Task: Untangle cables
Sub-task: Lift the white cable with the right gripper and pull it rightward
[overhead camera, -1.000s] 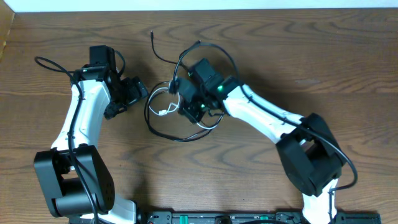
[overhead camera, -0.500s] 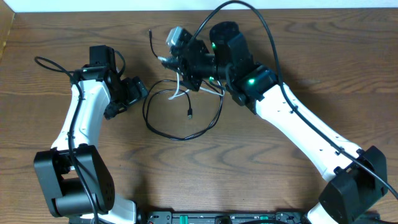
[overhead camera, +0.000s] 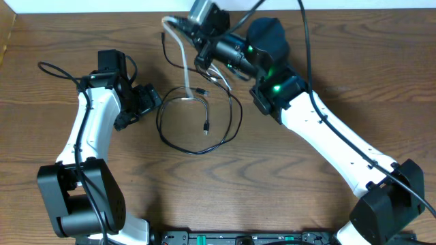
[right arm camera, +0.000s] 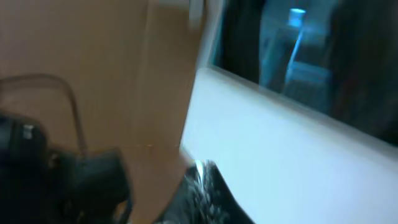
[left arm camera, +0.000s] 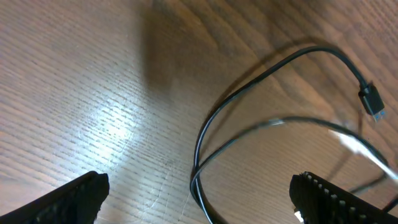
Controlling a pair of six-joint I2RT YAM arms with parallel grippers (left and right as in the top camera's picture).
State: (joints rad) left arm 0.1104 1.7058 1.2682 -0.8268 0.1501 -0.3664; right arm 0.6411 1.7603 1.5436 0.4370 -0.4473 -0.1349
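My right gripper (overhead camera: 181, 24) is raised near the table's far edge, shut on the white cable (overhead camera: 185, 64), which hangs from it down to the black cables (overhead camera: 199, 150). They lie in a loose loop on the wood, with one plug end (overhead camera: 206, 126) inside the loop. My left gripper (overhead camera: 141, 106) sits open just left of that loop. In the left wrist view the left gripper (left arm camera: 199, 200) has the black cables (left arm camera: 249, 84) running between its wide-apart fingers, untouched, and a black plug (left arm camera: 371, 99) at the right. The right wrist view is blurred; its dark fingers (right arm camera: 202, 193) are pressed together.
A thick black cord (overhead camera: 51, 68) trails from the left arm at the far left. Another thick cord (overhead camera: 300, 41) arcs over the right arm. A white strip (overhead camera: 102, 7) borders the table's far edge. The rig's rail (overhead camera: 238, 238) runs along the near edge.
My right arm has risen and swung toward the far edge, drawing the white cable up out of the pile. The black loop has shifted a little. The left arm has stayed still.
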